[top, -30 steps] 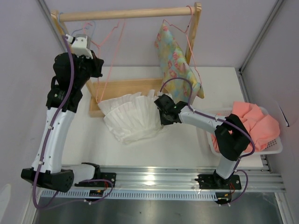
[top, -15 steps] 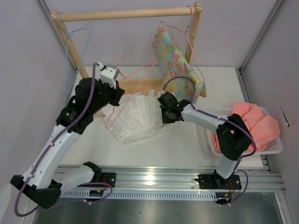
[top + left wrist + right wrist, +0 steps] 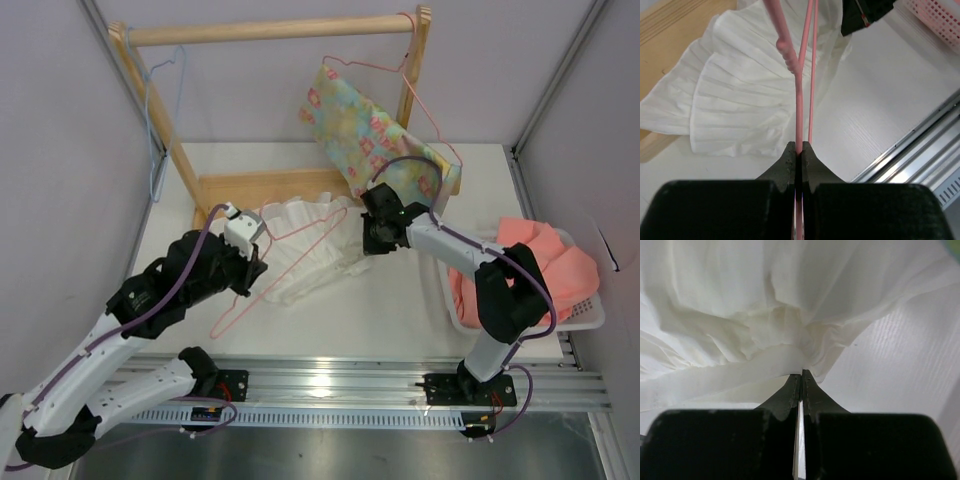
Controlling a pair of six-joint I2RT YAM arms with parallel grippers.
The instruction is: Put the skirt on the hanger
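The white pleated skirt (image 3: 305,252) lies on the table in front of the rack base; it also shows in the left wrist view (image 3: 740,85) and fills the right wrist view (image 3: 765,315). The thin pink hanger (image 3: 799,100) slants over the skirt's left part (image 3: 300,230), its twisted neck pointing toward the rack base. My left gripper (image 3: 258,262) (image 3: 800,146) is shut on one wire of the hanger just below the neck. My right gripper (image 3: 368,242) (image 3: 801,373) is shut on a bunched edge of the skirt at its right end.
A wooden rack (image 3: 270,30) with a board base (image 3: 260,187) stands at the back. A light blue hanger (image 3: 160,100) hangs at its left, and a floral garment (image 3: 370,130) hangs on another pink hanger at its right. A white basket (image 3: 590,318) with salmon cloth (image 3: 545,260) sits far right.
My left arm swung down from the rack to the table, bringing the pink hanger over the skirt's left side. My right gripper drew the skirt's edge right and back. The floral garment swung.
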